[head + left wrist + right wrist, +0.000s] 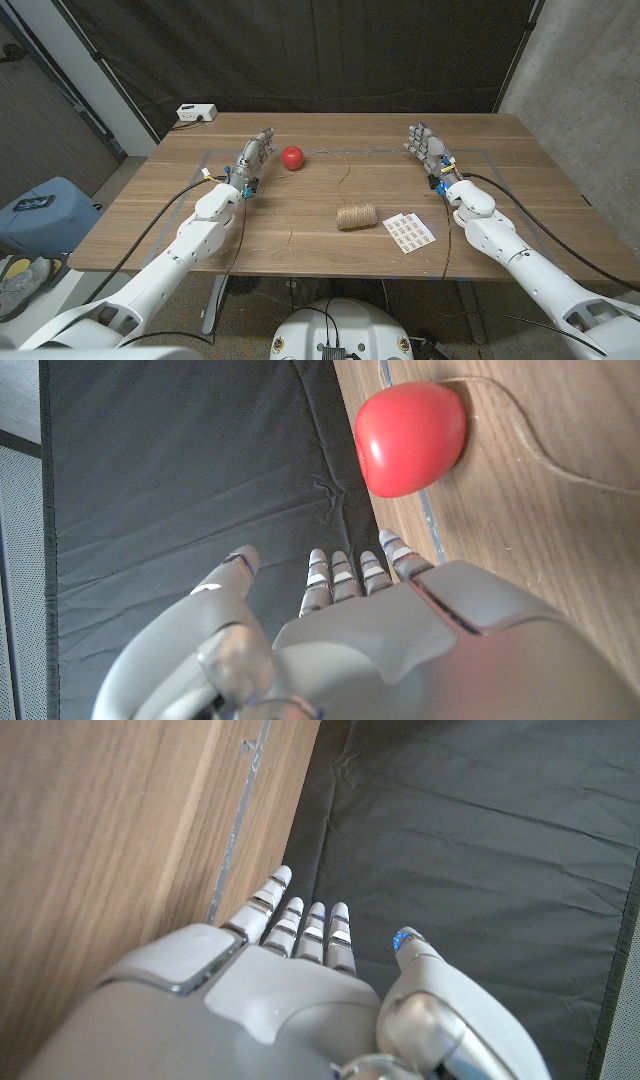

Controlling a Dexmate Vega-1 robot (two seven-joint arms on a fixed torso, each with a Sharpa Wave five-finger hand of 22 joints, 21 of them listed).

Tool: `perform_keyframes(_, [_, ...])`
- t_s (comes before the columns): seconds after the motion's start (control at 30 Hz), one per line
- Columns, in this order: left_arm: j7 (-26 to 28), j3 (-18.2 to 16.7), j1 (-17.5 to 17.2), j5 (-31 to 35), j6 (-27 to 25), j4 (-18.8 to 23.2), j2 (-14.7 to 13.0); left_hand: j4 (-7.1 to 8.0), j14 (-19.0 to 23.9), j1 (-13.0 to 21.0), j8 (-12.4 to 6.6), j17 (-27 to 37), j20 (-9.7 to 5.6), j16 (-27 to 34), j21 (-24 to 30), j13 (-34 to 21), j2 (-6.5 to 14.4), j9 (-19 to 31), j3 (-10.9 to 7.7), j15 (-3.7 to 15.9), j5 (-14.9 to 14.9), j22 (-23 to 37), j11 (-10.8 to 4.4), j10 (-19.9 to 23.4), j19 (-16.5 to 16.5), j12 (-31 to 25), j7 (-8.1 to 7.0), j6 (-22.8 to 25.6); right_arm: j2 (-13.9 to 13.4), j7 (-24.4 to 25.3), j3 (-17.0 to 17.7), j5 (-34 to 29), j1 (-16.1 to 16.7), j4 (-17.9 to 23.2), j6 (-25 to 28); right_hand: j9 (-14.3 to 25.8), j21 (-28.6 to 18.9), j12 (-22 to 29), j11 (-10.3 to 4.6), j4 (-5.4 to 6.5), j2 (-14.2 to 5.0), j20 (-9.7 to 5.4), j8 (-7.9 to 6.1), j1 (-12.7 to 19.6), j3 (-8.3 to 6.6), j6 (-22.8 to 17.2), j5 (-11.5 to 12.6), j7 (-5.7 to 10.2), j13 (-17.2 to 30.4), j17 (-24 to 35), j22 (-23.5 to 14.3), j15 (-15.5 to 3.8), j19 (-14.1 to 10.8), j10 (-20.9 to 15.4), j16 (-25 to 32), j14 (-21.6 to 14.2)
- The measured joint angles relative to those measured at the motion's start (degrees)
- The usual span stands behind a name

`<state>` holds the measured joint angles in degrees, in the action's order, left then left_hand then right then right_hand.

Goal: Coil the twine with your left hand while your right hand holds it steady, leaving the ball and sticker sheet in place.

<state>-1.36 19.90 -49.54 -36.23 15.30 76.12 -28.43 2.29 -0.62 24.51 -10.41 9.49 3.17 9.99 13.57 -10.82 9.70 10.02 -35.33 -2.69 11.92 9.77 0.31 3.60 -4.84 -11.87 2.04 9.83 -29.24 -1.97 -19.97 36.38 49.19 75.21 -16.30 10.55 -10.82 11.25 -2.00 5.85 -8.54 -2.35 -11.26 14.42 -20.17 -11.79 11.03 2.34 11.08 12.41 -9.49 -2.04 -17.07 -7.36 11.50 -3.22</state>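
A spool of brown twine [356, 216] lies on its side near the middle of the wooden table [150, 215]. A loose strand [343, 183] runs from it toward the far edge, passing close to the red ball [291, 158] [410, 438]. The white sticker sheet [409, 232] lies just right of the spool. My left hand [252, 160] [400, 650] stands at the far left, right beside the ball, fingers extended and holding nothing. My right hand [428, 150] [290, 990] is at the far right, well away from the twine, fingers straight and empty.
A white power strip [196, 113] sits on the table's far left corner. Taped lines [330, 150] mark a rectangle on the tabletop. A black curtain [330, 50] hangs behind the table. A blue bin [45, 210] stands on the floor at the left.
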Motion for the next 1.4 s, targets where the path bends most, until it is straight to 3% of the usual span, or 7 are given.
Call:
perform_keyframes(0.8, [-4.28, -6.42, -1.53, 5.01, -3.16, 0.75, 4.22, -0.66, 0.0, 0.0, 0.0, -0.01, -0.09, 0.0, -0.03, 0.01, 0.0, -0.01, -0.3, 0.02, 0.0, -0.01, 0.0, -0.01, -0.08, 0.01, 0.0, 0.0, 1.41, 0.7, 3.2, -5.99, 2.33, 3.96, 2.53, -0.01, 0.0, 0.0, 0.01, -0.4, 0.23, 0.01, 0.0, 0.23, -0.39, 0.01, 0.0, -0.01, -0.01, -0.39, 0.01, 0.0, 0.01, 0.02, 0.0, 0.0])
perform_keyframes(1.4, [-6.45, -8.37, -1.42, 7.33, -3.52, -0.01, 6.47, -1.68, 0.0, 0.0, 0.0, -0.02, -0.1, 0.0, -0.25, 0.02, 0.0, -0.02, -0.22, 0.02, 0.0, -0.01, 0.0, -0.01, -0.08, 0.01, 0.0, -0.01, -3.85, 4.75, 2.79, -13.48, 4.46, 13.12, 6.41, -0.02, 0.0, 0.0, 0.02, -2.32, 1.74, 0.01, 0.0, 1.73, -0.37, 0.02, 0.0, -0.01, -0.01, -0.96, -0.26, 0.0, 0.02, 0.02, 0.0, -0.61])
